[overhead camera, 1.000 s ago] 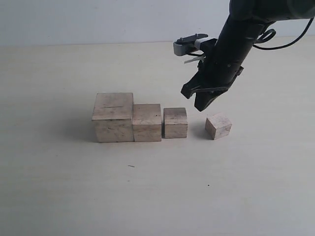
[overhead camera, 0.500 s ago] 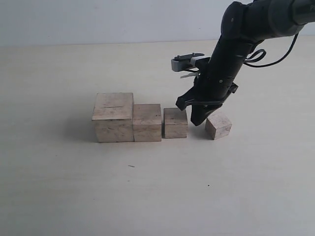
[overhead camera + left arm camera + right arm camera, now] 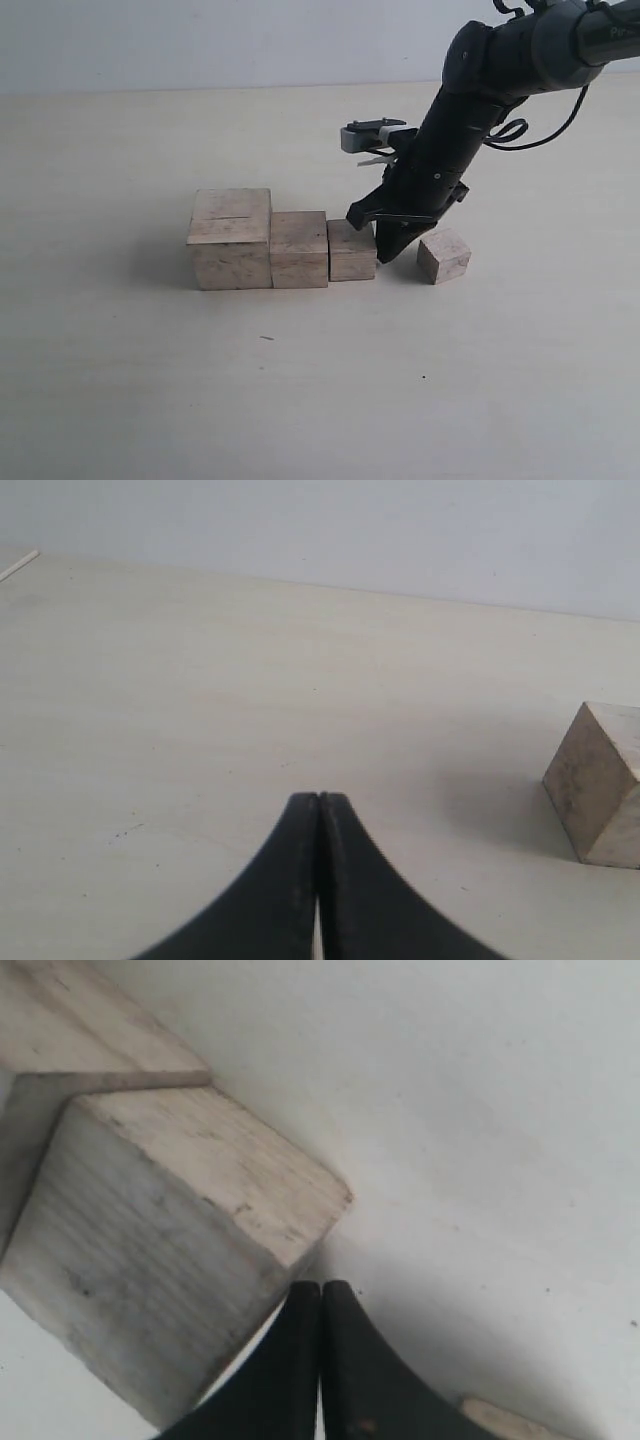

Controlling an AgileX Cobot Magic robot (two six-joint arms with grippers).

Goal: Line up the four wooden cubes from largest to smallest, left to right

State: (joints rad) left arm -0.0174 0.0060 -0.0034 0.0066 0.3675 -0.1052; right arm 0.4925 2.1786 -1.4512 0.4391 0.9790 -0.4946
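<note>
Four wooden cubes stand in a row on the table. The largest cube (image 3: pixel 230 238), with a crack line on top, touches the second cube (image 3: pixel 299 248), and the third cube (image 3: pixel 351 250) touches that one. The smallest cube (image 3: pixel 444 255) sits apart to the right, turned at an angle. My right gripper (image 3: pixel 386 254) is shut and empty, its tips low against the third cube's (image 3: pixel 180 1250) right side. In the right wrist view its tips (image 3: pixel 321 1286) are at that cube's corner. My left gripper (image 3: pixel 319 798) is shut over bare table, with a wooden cube (image 3: pixel 600 785) off to one side.
The pale table (image 3: pixel 300 380) stretches wide in front of and behind the row. A white wall (image 3: pixel 200 40) runs along the back. The right arm (image 3: pixel 480 90) slants down from the upper right, above the smallest cube.
My right gripper has come down and to the left, into the gap between the third and smallest cubes. The third cube has slid left and now touches the second.
</note>
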